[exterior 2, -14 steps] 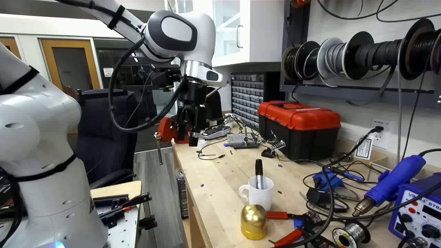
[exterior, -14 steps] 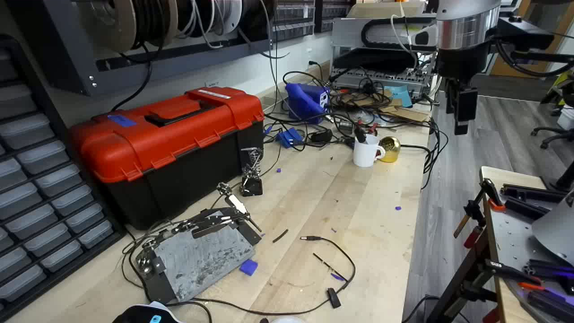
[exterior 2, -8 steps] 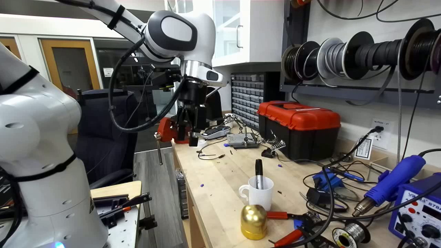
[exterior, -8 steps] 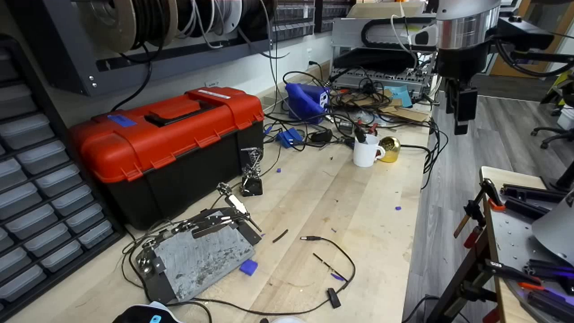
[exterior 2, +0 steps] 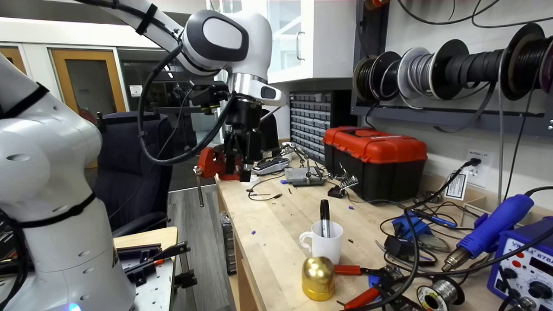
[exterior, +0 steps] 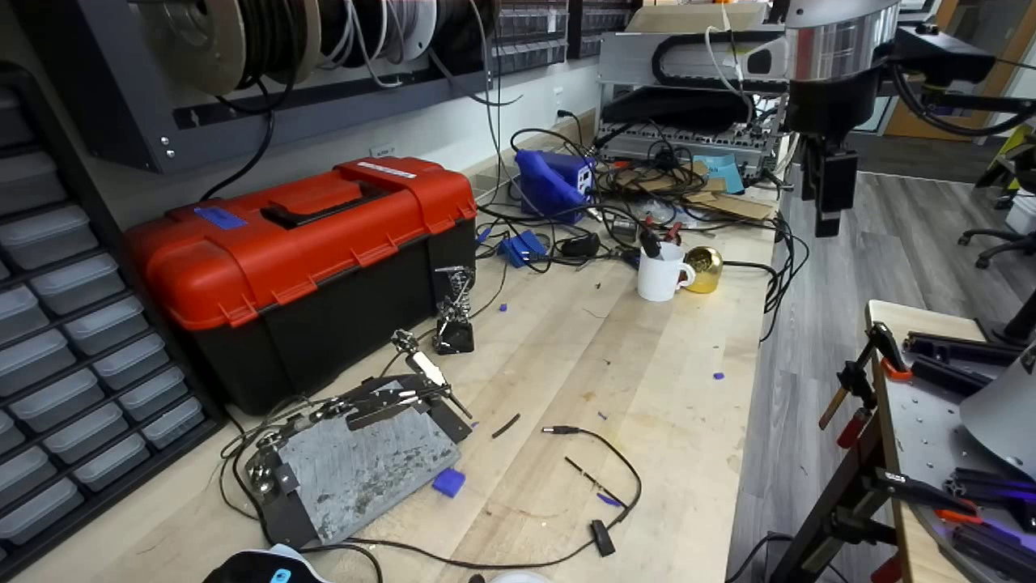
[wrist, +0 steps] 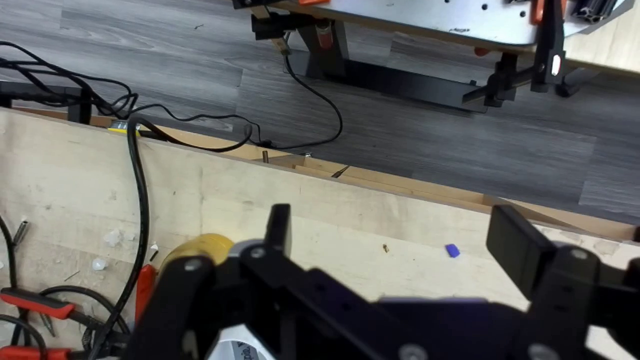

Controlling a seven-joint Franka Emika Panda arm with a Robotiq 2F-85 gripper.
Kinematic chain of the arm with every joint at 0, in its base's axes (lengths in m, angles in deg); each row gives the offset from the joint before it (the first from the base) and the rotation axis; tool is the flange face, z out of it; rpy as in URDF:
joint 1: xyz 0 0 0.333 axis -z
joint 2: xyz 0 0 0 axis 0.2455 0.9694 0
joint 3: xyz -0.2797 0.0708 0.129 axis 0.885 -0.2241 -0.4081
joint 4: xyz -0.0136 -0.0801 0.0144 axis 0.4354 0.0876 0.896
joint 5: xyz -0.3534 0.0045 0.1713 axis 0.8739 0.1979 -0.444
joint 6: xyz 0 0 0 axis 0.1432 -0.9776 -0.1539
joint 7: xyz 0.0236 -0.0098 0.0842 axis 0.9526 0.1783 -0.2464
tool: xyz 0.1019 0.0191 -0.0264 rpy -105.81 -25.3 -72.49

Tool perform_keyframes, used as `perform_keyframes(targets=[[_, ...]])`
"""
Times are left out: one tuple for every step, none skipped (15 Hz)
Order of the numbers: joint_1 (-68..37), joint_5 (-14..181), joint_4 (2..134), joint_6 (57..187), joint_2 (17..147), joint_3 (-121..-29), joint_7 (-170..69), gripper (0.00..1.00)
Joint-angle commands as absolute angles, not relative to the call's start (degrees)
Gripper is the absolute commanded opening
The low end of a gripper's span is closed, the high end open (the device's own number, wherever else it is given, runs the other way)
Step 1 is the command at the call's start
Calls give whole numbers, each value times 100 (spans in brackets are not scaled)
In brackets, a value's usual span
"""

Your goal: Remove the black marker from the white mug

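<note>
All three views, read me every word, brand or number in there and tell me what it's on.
"878", on the blue station; what follows is unclear.
Everything else is too small or blurred: lettering on the black marker, white label on the red toolbox, wall outlet, white tag.

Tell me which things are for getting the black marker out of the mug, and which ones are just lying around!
For the job:
black marker, poking up out of the mug
white mug, holding the marker
gripper, open and not on the marker yet

Just lying around:
red and black toolbox
shiny gold pot near the mug
blue hot-air gun
spool of silvery wire
</note>
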State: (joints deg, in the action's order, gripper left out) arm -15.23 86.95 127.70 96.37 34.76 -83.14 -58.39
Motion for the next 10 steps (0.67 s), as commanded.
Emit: perform_keyframes(targets=[[-1573,8744,12298,9602,3739,-8118,-6014,100],[-1584,8747,12175,9606,3805,-8101,-6070,100],[-1608,8689,11998,9573,3921,-8071,-6137,100],[-1628,8663,11869,9573,4006,-8057,-6213,100],[-1648,8616,11701,9602,4172,-8050,-6281,100],[-1657,8579,11570,9614,4302,-8042,-6335,100],[-1670,8551,11407,9660,4508,-8047,-6376,100],[-1682,8542,11267,9681,4681,-8060,-6411,100],[-1684,8548,11131,9684,4855,-8079,-6418,100],[-1687,8539,10996,9682,5040,-8090,-6415,100]])
